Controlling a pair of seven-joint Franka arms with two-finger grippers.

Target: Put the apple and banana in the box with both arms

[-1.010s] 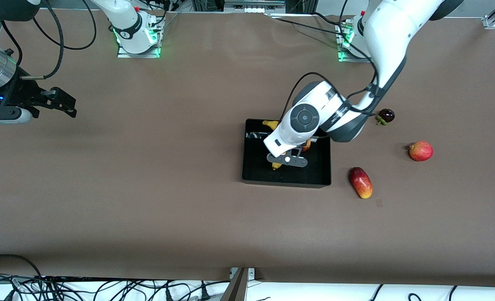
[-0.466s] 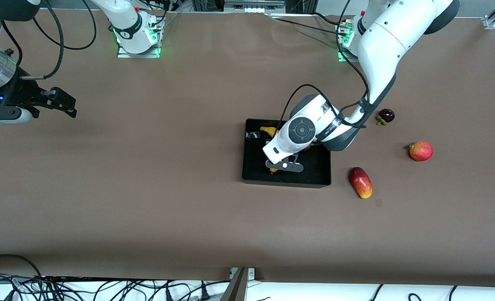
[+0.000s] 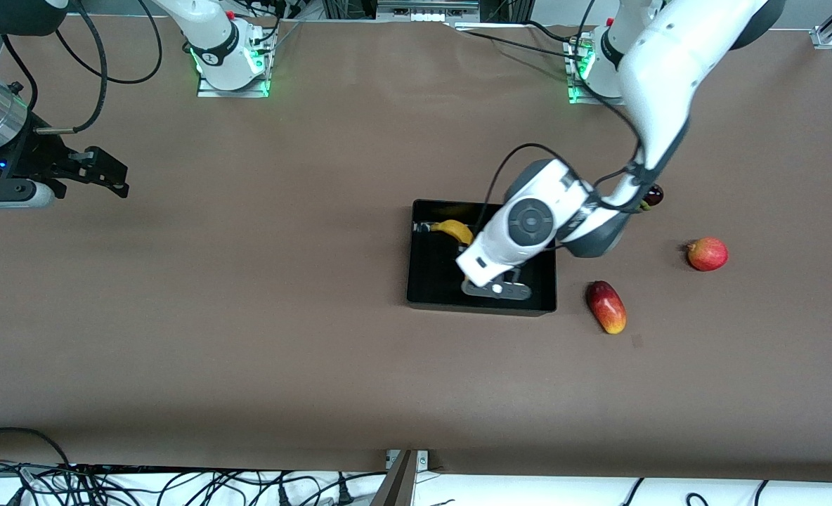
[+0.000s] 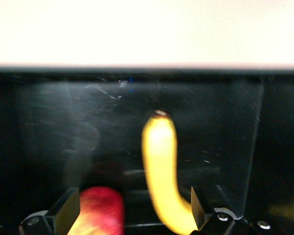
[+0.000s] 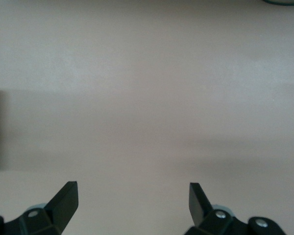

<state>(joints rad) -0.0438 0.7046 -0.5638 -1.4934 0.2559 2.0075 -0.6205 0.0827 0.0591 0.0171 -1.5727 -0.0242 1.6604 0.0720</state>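
The black box [image 3: 430, 281] sits mid-table. The yellow banana [image 3: 452, 228] lies in it near its wall farthest from the front camera. My left gripper [image 3: 497, 289] hangs low over the box, open and holding nothing. In the left wrist view the left gripper [image 4: 132, 213] has the banana [image 4: 160, 166] and the red, yellow-streaked apple [image 4: 100, 210] lying side by side on the box floor [image 4: 225, 127] between its fingers. The arm hides the apple in the front view. My right gripper [image 3: 115, 176] waits open over bare table at the right arm's end, as the right wrist view [image 5: 132, 200] shows.
Outside the box, toward the left arm's end, lie a red-yellow mango [image 3: 606, 307], a red-orange round fruit [image 3: 707, 254] and a dark purple fruit [image 3: 653, 195] partly hidden by the left arm. Cables run along the table's edges.
My left gripper has shifted inside the box toward its wall nearest the front camera and toward the left arm's end. More of the banana shows now. The right arm has not moved.
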